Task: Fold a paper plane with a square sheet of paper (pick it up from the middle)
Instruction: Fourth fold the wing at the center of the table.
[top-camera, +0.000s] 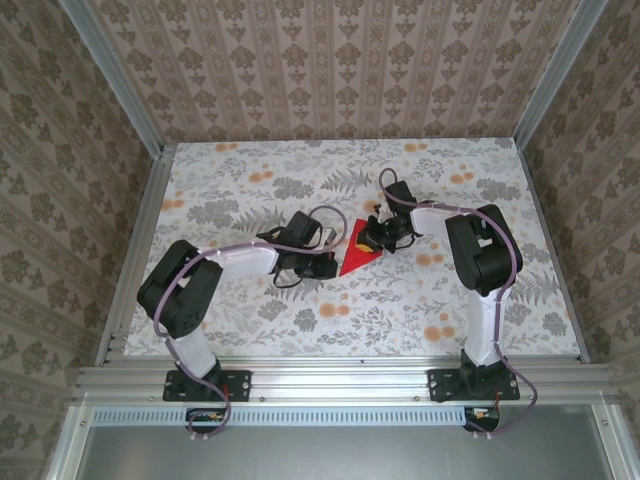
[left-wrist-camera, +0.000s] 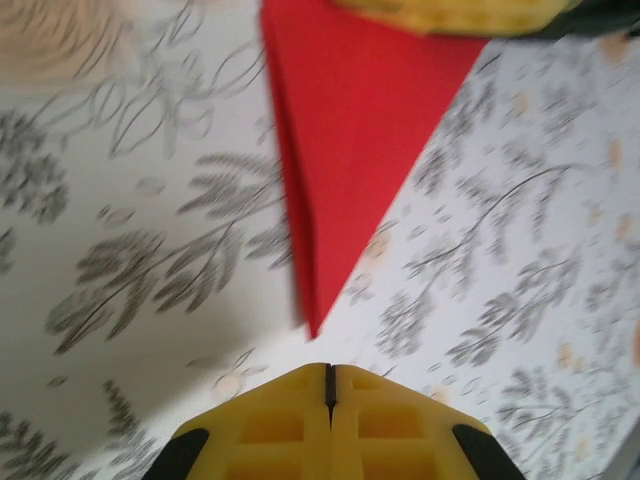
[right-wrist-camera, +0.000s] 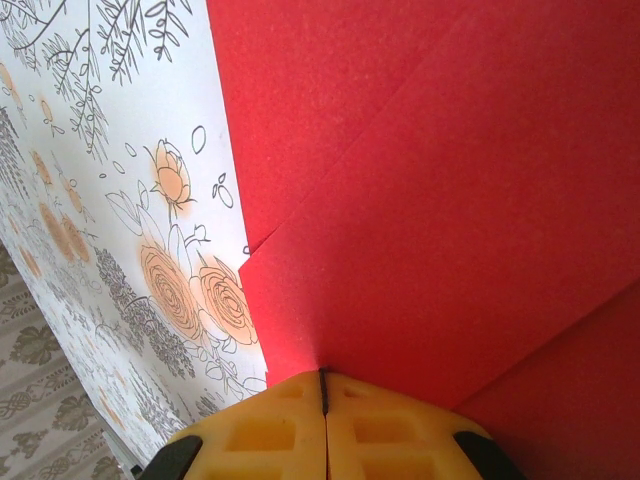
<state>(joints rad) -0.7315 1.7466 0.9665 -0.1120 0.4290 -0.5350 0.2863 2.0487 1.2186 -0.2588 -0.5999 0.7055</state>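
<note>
Here, red paper plane (left-wrist-camera: 350, 150), pointed, layered folds.

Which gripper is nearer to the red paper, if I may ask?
Right. The right gripper rests on the red paper; the left gripper sits just short of its point.

Red paper (left-wrist-camera: 350, 150) beyond closed fingers (left-wrist-camera: 270, 425)
</note>
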